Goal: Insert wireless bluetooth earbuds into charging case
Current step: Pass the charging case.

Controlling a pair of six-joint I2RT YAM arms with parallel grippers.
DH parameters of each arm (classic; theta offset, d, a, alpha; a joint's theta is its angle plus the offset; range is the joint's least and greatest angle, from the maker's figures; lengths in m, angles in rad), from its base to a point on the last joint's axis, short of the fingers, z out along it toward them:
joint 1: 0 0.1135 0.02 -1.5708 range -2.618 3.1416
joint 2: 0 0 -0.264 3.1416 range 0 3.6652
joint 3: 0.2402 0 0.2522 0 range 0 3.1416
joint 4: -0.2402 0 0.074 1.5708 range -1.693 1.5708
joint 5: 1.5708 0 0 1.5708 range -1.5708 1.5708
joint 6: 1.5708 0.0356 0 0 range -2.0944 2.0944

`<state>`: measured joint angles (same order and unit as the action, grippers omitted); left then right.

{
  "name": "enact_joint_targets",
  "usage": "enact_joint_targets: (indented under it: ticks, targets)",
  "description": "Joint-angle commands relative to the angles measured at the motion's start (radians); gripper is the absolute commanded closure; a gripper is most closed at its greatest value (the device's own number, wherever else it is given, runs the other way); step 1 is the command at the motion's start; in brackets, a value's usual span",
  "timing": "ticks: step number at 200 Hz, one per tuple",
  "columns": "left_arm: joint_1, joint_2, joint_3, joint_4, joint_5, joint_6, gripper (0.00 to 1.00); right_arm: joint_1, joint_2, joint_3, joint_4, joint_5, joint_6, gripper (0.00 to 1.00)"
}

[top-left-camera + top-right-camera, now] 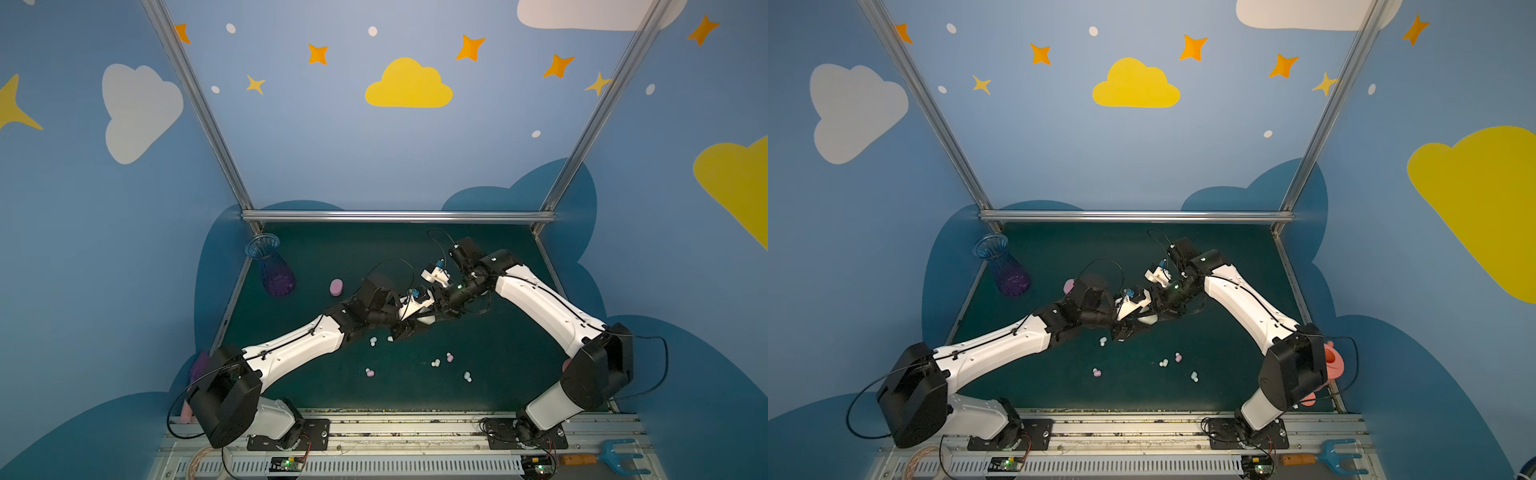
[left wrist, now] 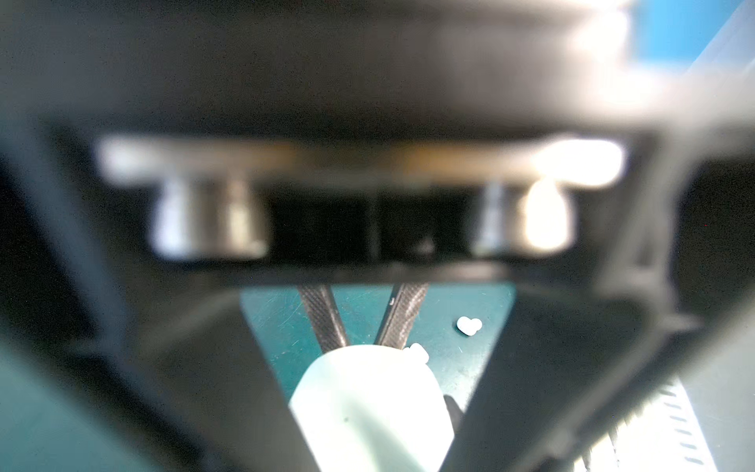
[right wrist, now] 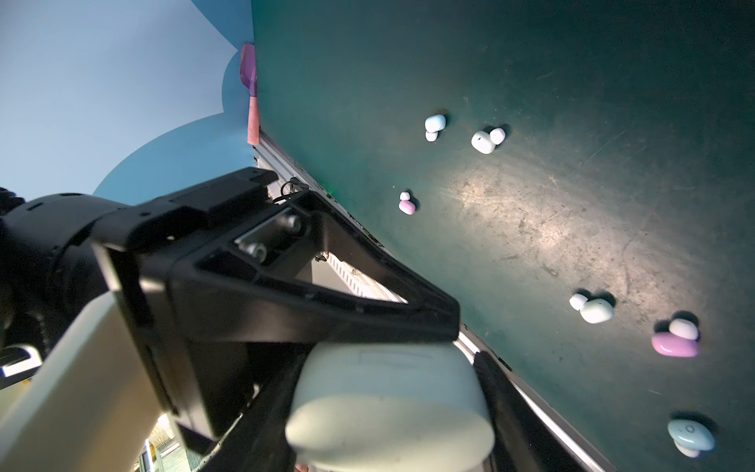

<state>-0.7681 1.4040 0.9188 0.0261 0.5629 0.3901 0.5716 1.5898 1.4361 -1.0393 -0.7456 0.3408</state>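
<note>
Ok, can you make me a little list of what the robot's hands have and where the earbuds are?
right gripper: shut on the cream case
left gripper: fingers either side of the same case; grip unclear
earbuds: six, all loose on the green mat
also there: pink case, glass vase

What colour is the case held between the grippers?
The case is cream-white, clearest in the right wrist view.
</note>
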Motion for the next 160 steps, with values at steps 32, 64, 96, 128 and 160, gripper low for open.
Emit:
enact_joint_targets:
  ticks: [32,64,96,128,160]
  targets:
    - [-0.013,-0.023,-0.004,0.003,0.032,0.026,0.61,0.004,0.018,0.037,0.007,-0.008,0.007,0.46]
    - [-0.012,-0.026,-0.005,0.011,0.031,0.018,0.65,0.004,0.022,0.037,0.008,-0.014,0.009,0.44]
    - [-0.013,-0.024,-0.008,0.028,0.039,-0.001,0.71,0.004,0.02,0.035,0.008,-0.013,0.011,0.33]
    - [-0.013,-0.025,-0.006,0.002,0.016,-0.002,0.75,-0.007,-0.007,0.023,0.01,-0.011,0.015,0.22]
    - [-0.008,-0.047,-0.035,0.026,-0.045,-0.026,0.77,-0.037,-0.052,-0.009,0.008,-0.016,0.02,0.19]
